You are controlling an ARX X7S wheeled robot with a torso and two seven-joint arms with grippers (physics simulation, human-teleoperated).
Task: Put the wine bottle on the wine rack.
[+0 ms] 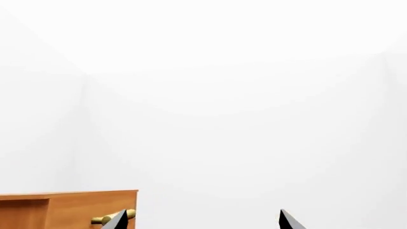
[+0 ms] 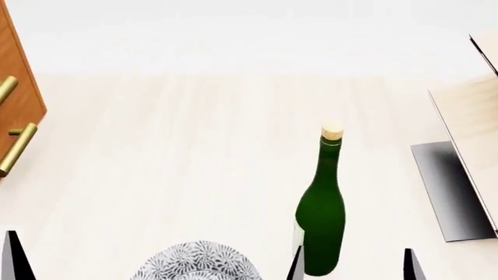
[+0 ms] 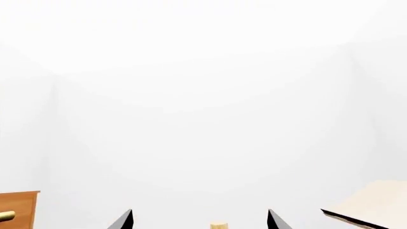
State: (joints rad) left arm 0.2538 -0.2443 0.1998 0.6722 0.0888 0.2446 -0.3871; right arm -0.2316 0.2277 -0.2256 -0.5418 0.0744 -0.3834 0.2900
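The wine bottle [image 2: 321, 210], dark green with a tan cork [image 2: 332, 132], stands upright on the pale table near the front. My right gripper [image 2: 354, 267] is open at the bottom edge, its two dark fingertips [image 2: 295, 265] on either side of the bottle's base. In the right wrist view only the cork [image 3: 218, 225] shows, between the open right gripper [image 3: 200, 220] tips. The wine rack [image 2: 470, 157], pale wood slabs on a dark grey base, stands at the right edge. My left gripper [image 1: 203, 222] is open and empty, with one fingertip [image 2: 11, 256] showing at the head view's far left.
An orange-brown cabinet [image 2: 17, 87] with brass handles [image 2: 17, 149] stands at the left edge; the cabinet [image 1: 70, 207] also shows in the left wrist view. A patterned grey-white bowl [image 2: 198, 263] sits at the front, left of the bottle. A white wall lies behind the table.
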